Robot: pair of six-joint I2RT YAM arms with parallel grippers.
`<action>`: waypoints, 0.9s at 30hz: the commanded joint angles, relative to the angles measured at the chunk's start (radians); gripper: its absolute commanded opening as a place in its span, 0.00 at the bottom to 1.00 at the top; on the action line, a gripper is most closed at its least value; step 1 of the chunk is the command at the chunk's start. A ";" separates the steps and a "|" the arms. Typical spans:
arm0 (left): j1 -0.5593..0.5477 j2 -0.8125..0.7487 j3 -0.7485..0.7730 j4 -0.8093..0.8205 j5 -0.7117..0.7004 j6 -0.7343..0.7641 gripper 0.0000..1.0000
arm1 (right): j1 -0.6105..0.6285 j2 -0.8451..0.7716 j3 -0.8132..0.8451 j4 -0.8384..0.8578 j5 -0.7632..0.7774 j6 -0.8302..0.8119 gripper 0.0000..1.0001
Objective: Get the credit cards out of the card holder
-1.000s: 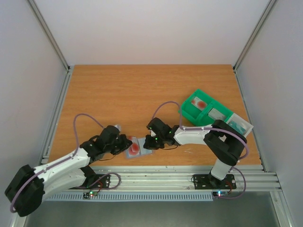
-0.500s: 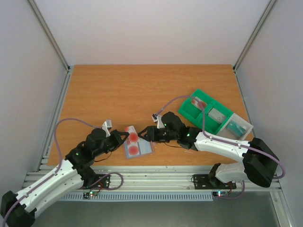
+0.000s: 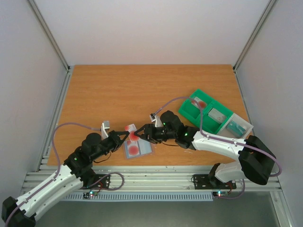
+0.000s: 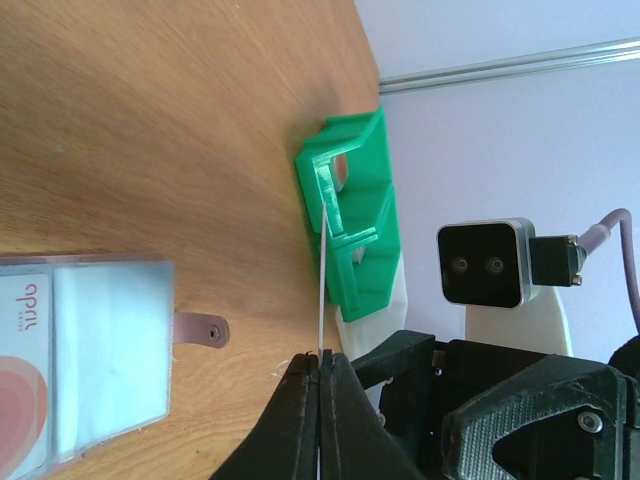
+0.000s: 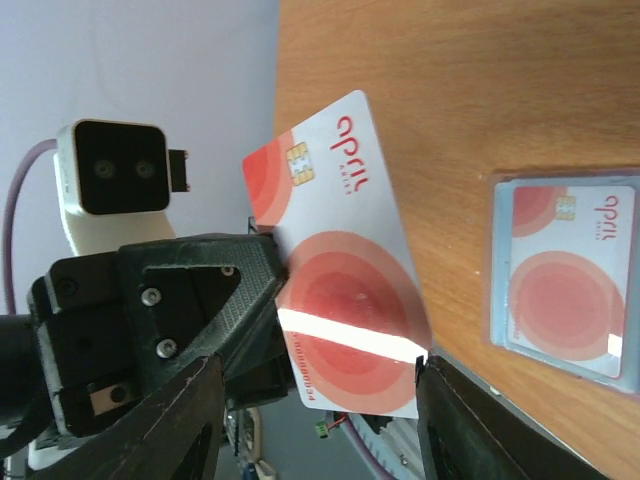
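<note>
- Above the near middle of the table [image 3: 118, 90], the left end effector [image 4: 320, 372] has its jaws pressed together on one credit card [image 5: 340, 290]. It pinches only an edge and holds the card up on its side. With so little of the card gripped, a light knock could pivot it or let it slip out.
- The right end effector [image 5: 320, 378] is spread wide, with a finger on either side of the lifted card's lower end. Whether it touches the card I cannot tell. If it closes off-centre, or pulls before the left one lets go, the thin card may bend, twist or spring free.
- The card holder [image 3: 146, 147] lies flat and unheld on the table just below both end effectors, with a second card [image 5: 565, 285] showing inside it. A dropped card could land on it, and a low sweep of either arm could shove it.
- The two arms meet very close together here, so a small misjudged move could bump finger against finger.
- The green tray [image 3: 208, 113] sits well apart to the right. A weak grip could fail if the card is carried that way.
</note>
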 commanded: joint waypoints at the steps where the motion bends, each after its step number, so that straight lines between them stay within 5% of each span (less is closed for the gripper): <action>1: 0.002 -0.002 -0.032 0.163 0.014 -0.027 0.00 | 0.007 0.014 0.027 0.064 -0.044 0.030 0.53; 7: 0.001 0.004 -0.036 0.201 0.024 -0.027 0.00 | 0.008 0.012 0.027 0.060 -0.055 0.024 0.47; 18: 0.001 -0.037 -0.019 0.159 0.000 -0.020 0.01 | 0.008 -0.040 0.025 -0.054 0.019 0.009 0.61; 21: 0.002 -0.044 -0.020 0.148 -0.008 -0.020 0.00 | 0.008 -0.028 0.032 -0.075 0.017 0.016 0.73; 27: 0.001 -0.049 -0.020 0.146 -0.005 -0.021 0.01 | 0.007 0.005 0.019 -0.005 -0.019 0.048 0.71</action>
